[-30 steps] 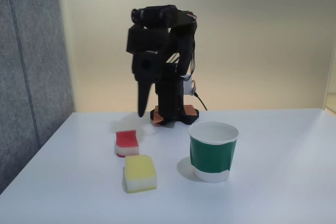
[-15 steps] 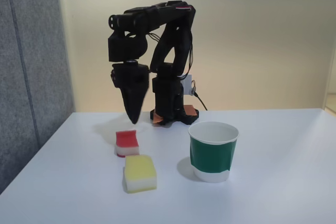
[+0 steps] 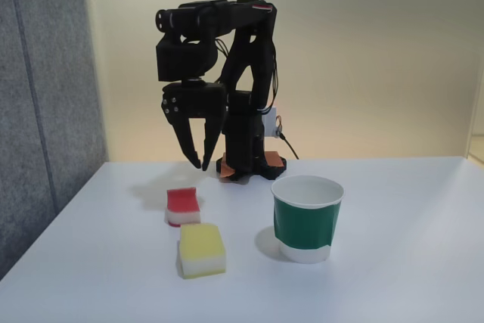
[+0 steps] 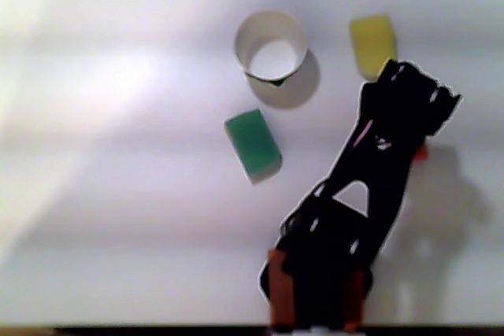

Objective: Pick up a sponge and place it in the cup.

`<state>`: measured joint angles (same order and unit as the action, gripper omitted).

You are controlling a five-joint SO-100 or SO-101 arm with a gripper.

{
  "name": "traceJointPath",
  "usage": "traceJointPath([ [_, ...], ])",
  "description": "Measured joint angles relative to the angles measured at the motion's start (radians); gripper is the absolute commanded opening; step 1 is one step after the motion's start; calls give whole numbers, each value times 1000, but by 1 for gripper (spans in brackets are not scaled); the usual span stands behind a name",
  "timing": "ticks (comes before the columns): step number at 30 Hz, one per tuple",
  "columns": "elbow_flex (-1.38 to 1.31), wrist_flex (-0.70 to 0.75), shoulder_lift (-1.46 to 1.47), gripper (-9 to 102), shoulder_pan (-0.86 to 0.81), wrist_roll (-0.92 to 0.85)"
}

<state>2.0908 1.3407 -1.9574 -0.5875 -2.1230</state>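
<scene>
White counter (image 3: 408, 217), beige wall behind, grey panel (image 3: 41, 96) at the fixed view's left. End effector (image 3: 201, 166) hangs slightly open, empty, above the sponge (image 3: 182, 206), which sits left of the cup (image 3: 306, 218). From above, the arm covers nearly all of the sponge; a green block (image 4: 253, 144) lies near the cup.

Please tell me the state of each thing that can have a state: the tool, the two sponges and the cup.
Tool: open, holding nothing, hanging above the table behind the red sponge.
Red sponge: lying on the table, red layer up, not gripped.
Yellow sponge: lying on the table, yellow layer up, untouched.
Cup: upright, mouth open, nothing seen inside.
</scene>
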Motion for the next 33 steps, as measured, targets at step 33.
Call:
traceJointPath([
  [33,114,-176,199,29,-43,-249],
])
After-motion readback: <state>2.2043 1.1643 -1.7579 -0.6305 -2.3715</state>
